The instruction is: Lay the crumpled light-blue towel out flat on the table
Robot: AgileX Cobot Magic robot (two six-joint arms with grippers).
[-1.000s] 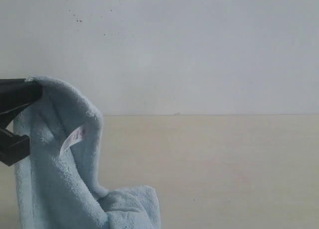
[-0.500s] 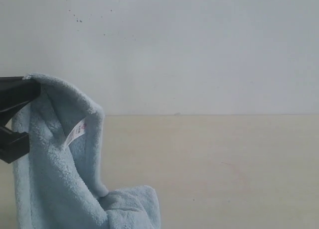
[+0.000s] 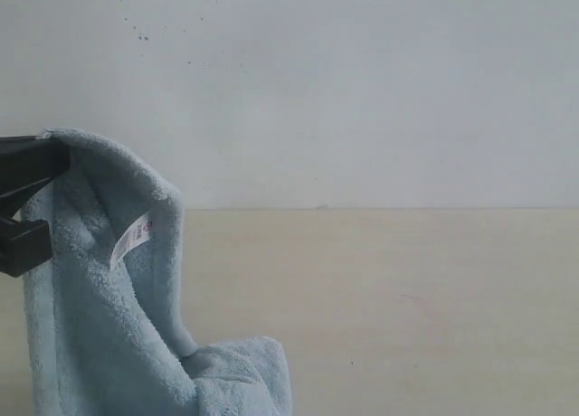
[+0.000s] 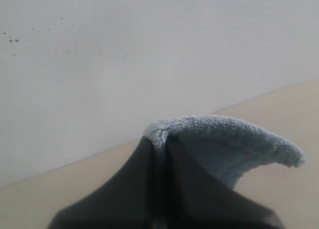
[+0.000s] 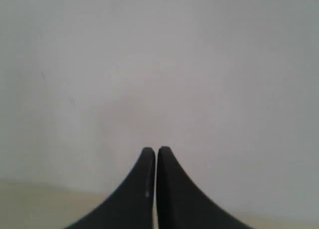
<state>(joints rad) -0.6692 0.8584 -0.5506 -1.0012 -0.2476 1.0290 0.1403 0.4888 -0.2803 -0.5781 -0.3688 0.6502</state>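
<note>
Exterior view, with both wrist views. The towel (image 3: pixel 99 298), pale blue terry cloth with a fluffy pile, occupies the sector from 9 o'clock to 7 o'clock of the exterior view. Its highest fold sits at 9 o'clock, raised clear of the table (image 3: pixel 407 307). From there the cloth drapes toward 6 o'clock in a long hanging sheet. The lower part gathers in a soft crumpled heap at about 7 o'clock, resting on the tabletop and running out of the picture at its lower edge. A small white tag (image 3: pixel 132 239) with red print lies on the outer face of the hanging fold, tilted, a little below the raised peak.

The left gripper (image 4: pixel 158 142) is clenched on the towel. In its wrist view the two black fingers meet on a pinched ridge of cloth, and a hemmed corner flares free beside them. In the exterior view its black body enters from the 9 o'clock edge and touches the towel's peak.

The right gripper (image 5: pixel 156 152) has its black fingers pressed together with nothing between them. It points at the wall (image 3: pixel 362 90) and does not appear in the exterior view.

The table is a plain cream surface stretching from 8 o'clock to 4 o'clock. The grey-white wall above it carries a few dark specks (image 3: pixel 142 36) near 11 o'clock.
</note>
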